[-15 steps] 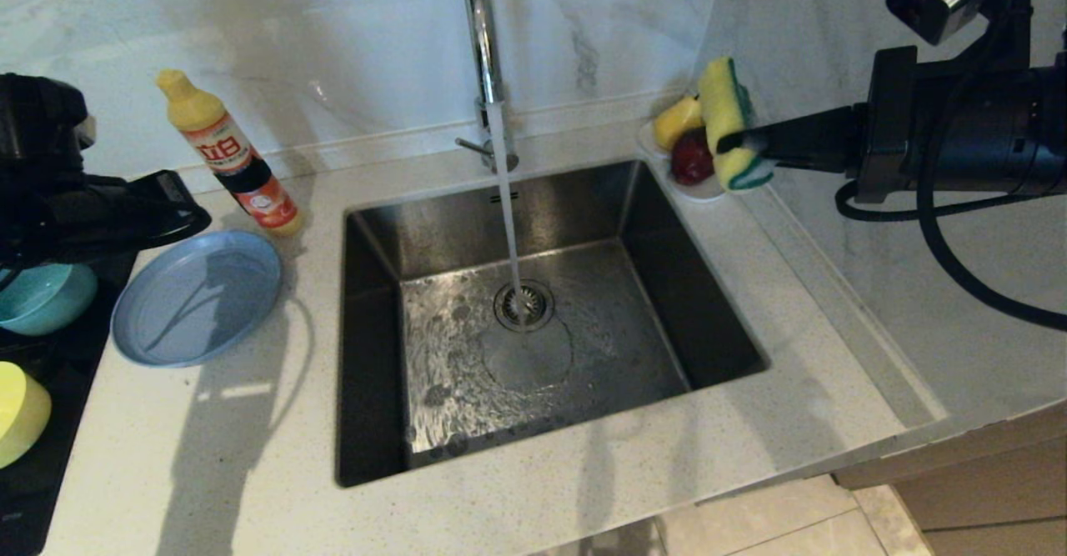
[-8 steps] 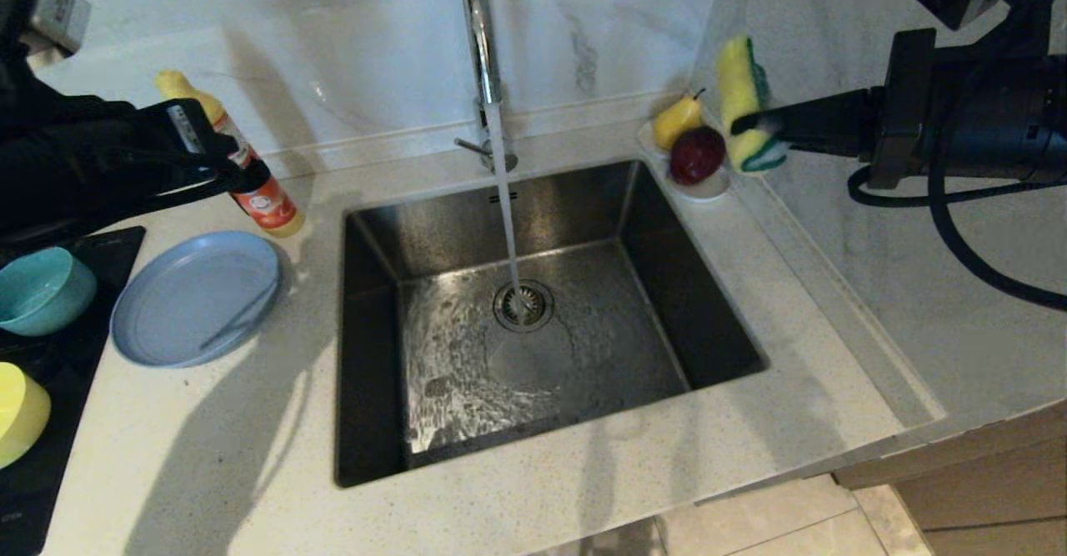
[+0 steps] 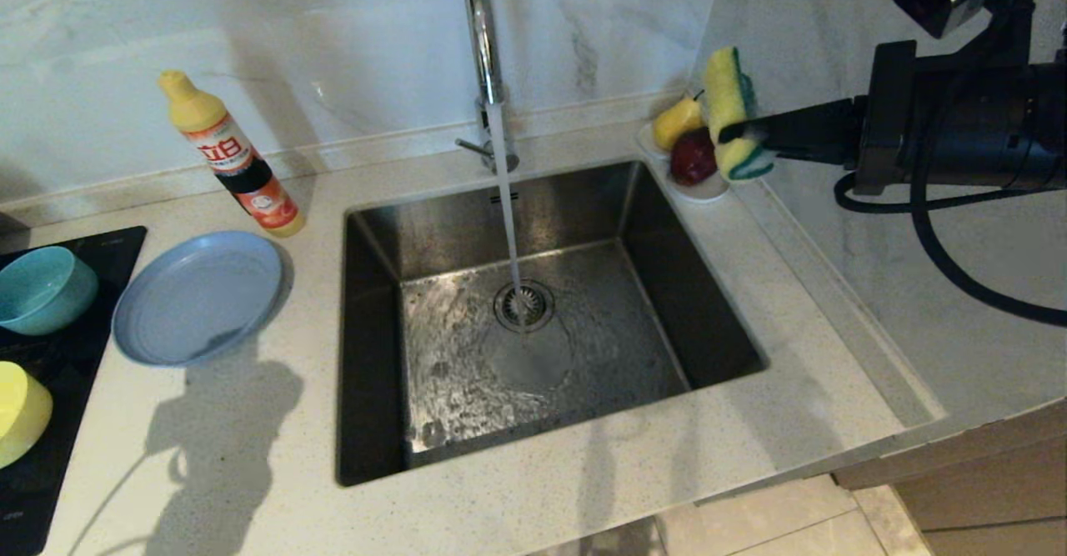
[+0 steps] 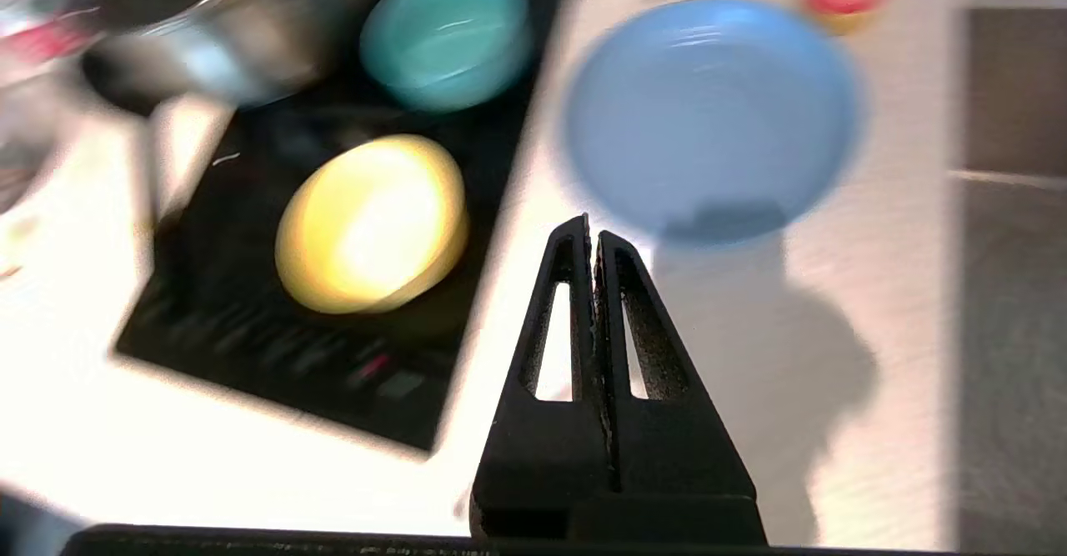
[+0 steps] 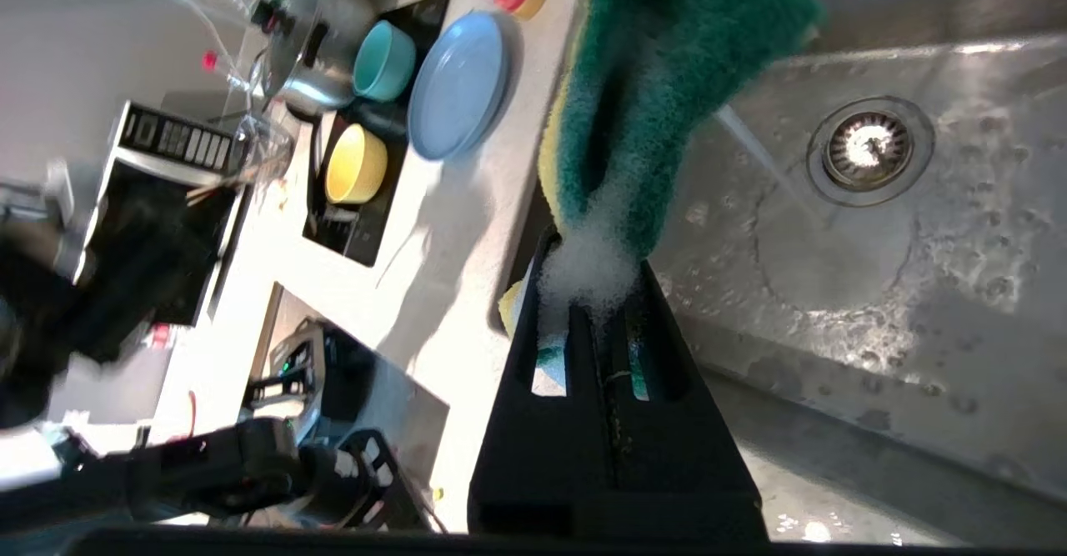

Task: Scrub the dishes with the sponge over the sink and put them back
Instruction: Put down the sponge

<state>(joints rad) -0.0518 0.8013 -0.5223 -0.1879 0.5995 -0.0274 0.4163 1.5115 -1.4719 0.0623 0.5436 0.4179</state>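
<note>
- Nearest, left of the sink [image 3: 533,323] on the dark hob: yellow bowl [image 3: 21,413], then teal bowl [image 3: 43,289].
- Beside them on the worktop [image 3: 250,456], the grey-blue plate [image 3: 198,296]; my left gripper [image 4: 593,235] hangs above, jaws clenched, empty.
- Farthest, over the sink's back right corner, my right gripper [image 3: 733,135] has its jaws grasping the soapy sponge [image 3: 732,114].

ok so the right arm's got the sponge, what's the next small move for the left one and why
Probably open the left gripper and lower it toward the grey-blue plate. Its fingers are shut on nothing above the counter, while the right gripper holds the soapy sponge by the sink with the tap running. All three dishes sit untouched on the left, and the plate lies nearest the sink.
</note>
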